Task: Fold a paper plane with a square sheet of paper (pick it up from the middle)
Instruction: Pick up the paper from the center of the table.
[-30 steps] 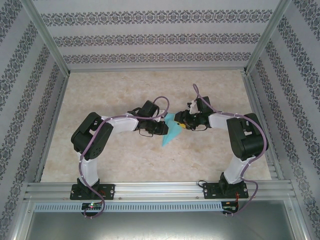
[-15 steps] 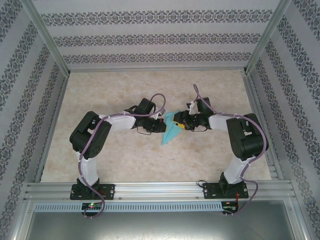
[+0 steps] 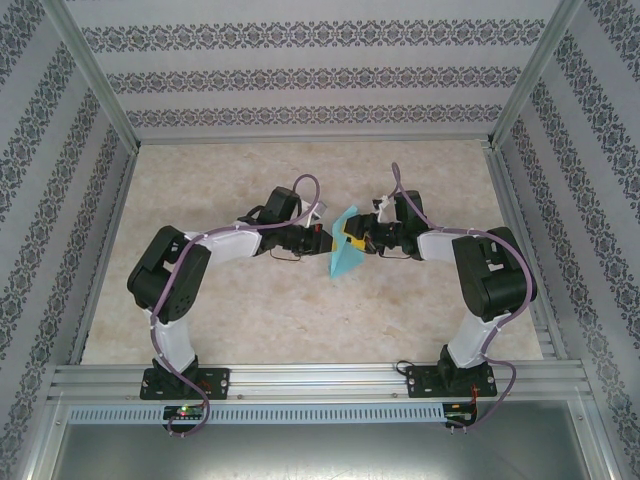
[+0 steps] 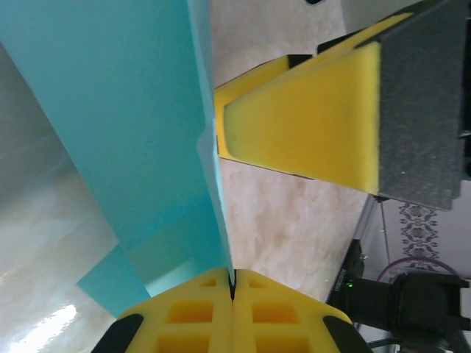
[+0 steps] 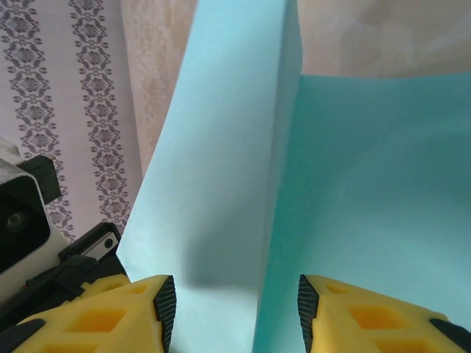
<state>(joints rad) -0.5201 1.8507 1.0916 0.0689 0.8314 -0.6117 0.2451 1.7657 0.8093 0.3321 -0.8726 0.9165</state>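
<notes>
Seen from above, two black-and-white robot arms reach inward from the near edge of a pale marbled desk (image 3: pixel 250 320) and meet near its middle, with patterned wallpaper walls (image 3: pixel 300 75) on three sides. Between the arms a turquoise paper plane (image 3: pixel 343 258) is held up off the desk, its narrow point aimed toward the near edge and its wider end between the two tools. The left tool (image 3: pixel 325 240) comes in from the left and the right tool (image 3: pixel 362 237) from the right, both at the wider end of the paper. In the left wrist view, the left tool (image 4: pixel 232 285) has its yellow fingers pressed together, pinching a folded edge of the paper plane (image 4: pixel 125 125). The paper rises from the grip as a broad turquoise face with a sharp crease along its right side. Just beside that crease sits a yellow foam pad (image 4: pixel 302 125) of the right tool, backed in grey. In the right wrist view, the right tool (image 5: pixel 237 301) has its yellow fingers spread apart, one at each lower corner. The paper plane (image 5: pixel 353 184) stands in the gap between them, with a lighter folded panel on the left, a crease running upward, and a flat turquoise panel on the right. Whether either finger touches the paper cannot be told.
</notes>
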